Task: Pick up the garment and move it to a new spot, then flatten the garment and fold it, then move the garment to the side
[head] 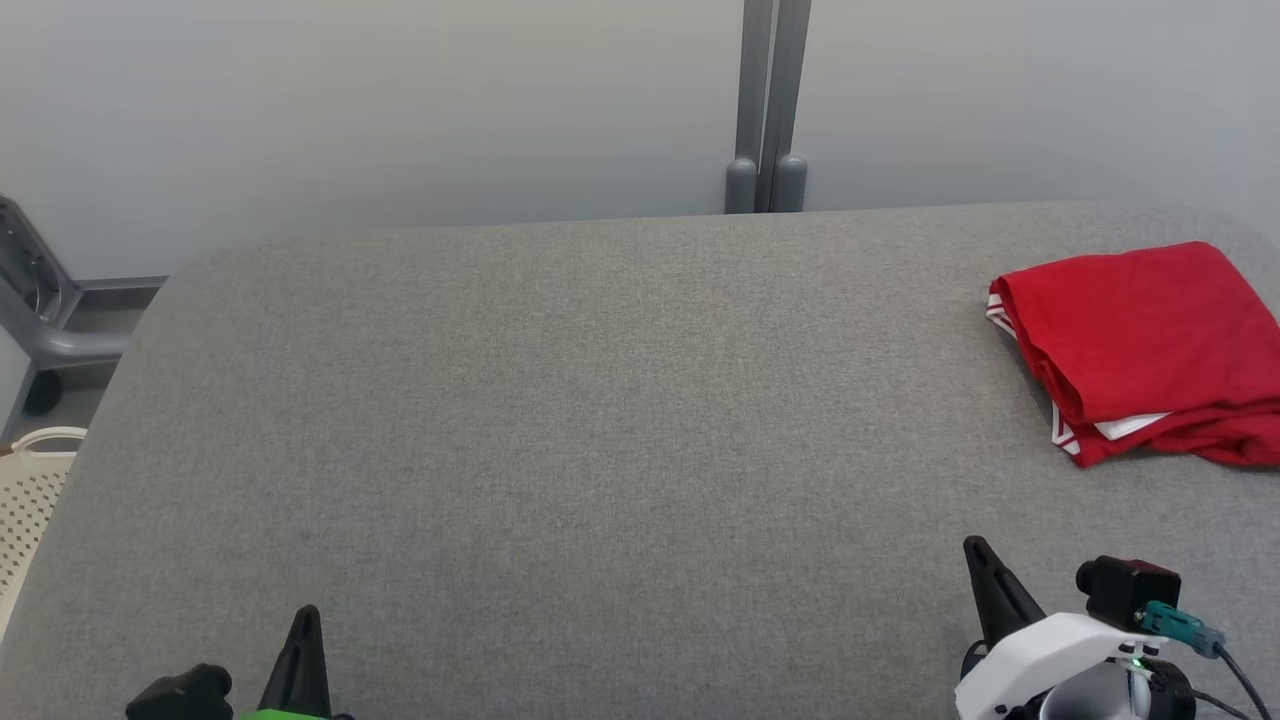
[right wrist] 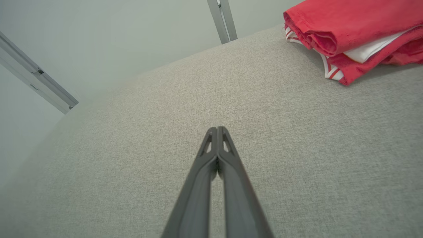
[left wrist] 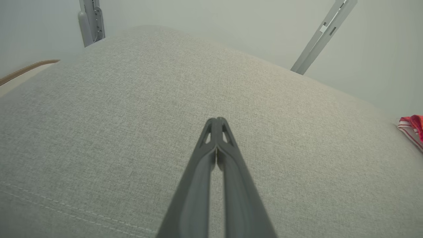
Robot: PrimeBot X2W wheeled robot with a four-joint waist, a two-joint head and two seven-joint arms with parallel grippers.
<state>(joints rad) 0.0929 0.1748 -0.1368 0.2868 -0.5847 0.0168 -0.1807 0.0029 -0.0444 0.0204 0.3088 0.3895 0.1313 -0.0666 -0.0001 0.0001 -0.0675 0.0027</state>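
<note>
Two grippers sit at the near edge of the grey table [head: 600,420], both with fingers pressed together and nothing between them. The left gripper [left wrist: 216,120] is low at the near left and the right gripper [right wrist: 217,129] at the near right, each over bare cloth. Ahead of them the tabletop lies open across its whole middle and left, out to a rounded left corner and a straight far edge against the wall. Off the left edge stands a pale perforated basket [head: 35,480]. The garment [head: 1140,340], red with white trim, lies folded at the far right. Its right side runs past the frame in the head view, so how close it lies to the table's right edge cannot be told. From the right wrist it is seen edge-on, stacked layers with a white one between; from the left wrist, a red and striped corner shows at the far right. Twin grey posts [head: 767,100] rise behind the far edge.
</note>
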